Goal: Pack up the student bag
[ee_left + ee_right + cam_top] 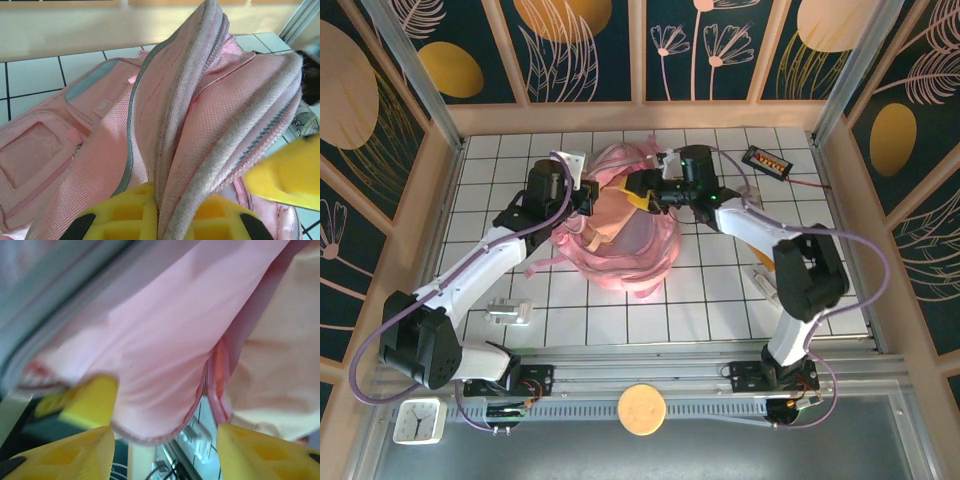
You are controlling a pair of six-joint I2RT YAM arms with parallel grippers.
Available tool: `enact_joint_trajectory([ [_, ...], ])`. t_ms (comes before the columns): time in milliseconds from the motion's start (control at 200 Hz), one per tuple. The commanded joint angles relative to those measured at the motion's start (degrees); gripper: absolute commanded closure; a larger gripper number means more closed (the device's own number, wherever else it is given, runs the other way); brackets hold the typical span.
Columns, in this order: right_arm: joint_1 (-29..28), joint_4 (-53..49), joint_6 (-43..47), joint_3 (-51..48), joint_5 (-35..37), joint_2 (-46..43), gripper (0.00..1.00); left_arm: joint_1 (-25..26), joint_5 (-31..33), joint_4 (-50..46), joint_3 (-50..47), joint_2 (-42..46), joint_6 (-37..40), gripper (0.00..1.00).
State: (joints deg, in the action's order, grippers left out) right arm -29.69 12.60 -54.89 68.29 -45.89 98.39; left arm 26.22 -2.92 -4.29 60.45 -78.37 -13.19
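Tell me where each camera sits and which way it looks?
Top external: high above and behind the arms, looking down on the tiled table and pink student bag; the left arm and right arm show.
Left wrist: on the left arm, looking along the left gripper, whose yellow fingers pinch a fold of the bag.
Right wrist: on the right arm, close up against the bag's fabric; the right gripper shows, its yellow fingers apart.
Shared: all three see the bag.
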Motion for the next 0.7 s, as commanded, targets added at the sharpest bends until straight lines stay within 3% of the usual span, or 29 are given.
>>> enact_joint_trajectory([
  [0, 1.34, -13.15, 9.7, -1.58, -0.5, -4.17, 0.43, 0.16, 0.2, 10.68, 0.59, 1.19, -2.37, 1.0],
  [135, 4.63, -43.13, 20.74, 2.86, 18.51, -9.58, 0.42, 0.2, 1.38, 9.58, 0.21, 1.86, -1.93, 1.0],
  [270, 12.5, -58.25, 23.36, 2.75, 36.22, -16.0, 0.32, 0.22, 2.14, 9.13, -0.71, 2.99, -1.41, 1.0],
  [415, 22.78, -64.8, 28.53, 5.69, 43.59, -13.79, 0.25, 0.16, 1.72, 9.3, -1.59, 3.57, -1.96, 1.0],
  [696, 24.58, -66.75, 40.75, 23.2, 54.35, 10.84, 0.08, 0.19, -0.22, 10.02, -2.08, 3.24, -3.59, 1.0],
])
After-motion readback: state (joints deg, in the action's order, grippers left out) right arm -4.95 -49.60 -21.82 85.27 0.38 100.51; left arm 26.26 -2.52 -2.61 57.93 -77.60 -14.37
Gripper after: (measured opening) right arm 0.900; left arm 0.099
